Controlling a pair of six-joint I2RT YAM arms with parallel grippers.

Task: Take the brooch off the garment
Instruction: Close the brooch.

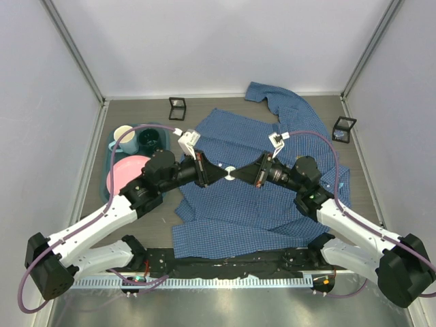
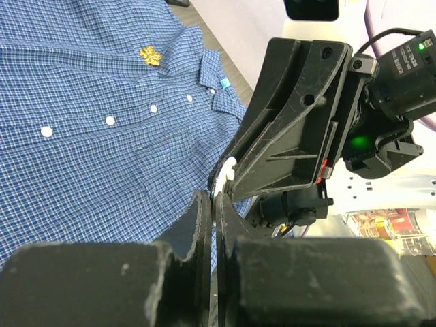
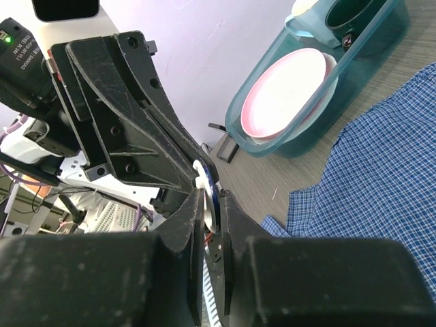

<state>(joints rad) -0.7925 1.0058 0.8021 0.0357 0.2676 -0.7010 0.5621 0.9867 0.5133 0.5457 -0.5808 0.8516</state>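
Garment (image 1: 238,211), blue checked shirt, lies spread over the middle and right side of the table, collar toward the right edge. Left gripper (image 1: 223,174) and right gripper (image 1: 240,173) meet tip to tip above the shirt front, near the table's middle. Left gripper's fingers are pressed together with barely a slit between them. Whether they pinch anything cannot be told. Right gripper's fingers are narrow, apparently clamped on a thin white piece (image 3: 207,193) with a bluish rim. What that piece is cannot be told. The left wrist view shows a small gold brooch (image 2: 150,54) sitting on the shirt front, beside the button row and near the collar, well apart from both grippers. Judgement: brooch looks still on the cloth, so removal is not done; the remaining work is to reach it, grip it and pull it free. Teal tub (image 3: 371,58) with pink plate (image 3: 286,92) stands at the left edge, uninvolved.
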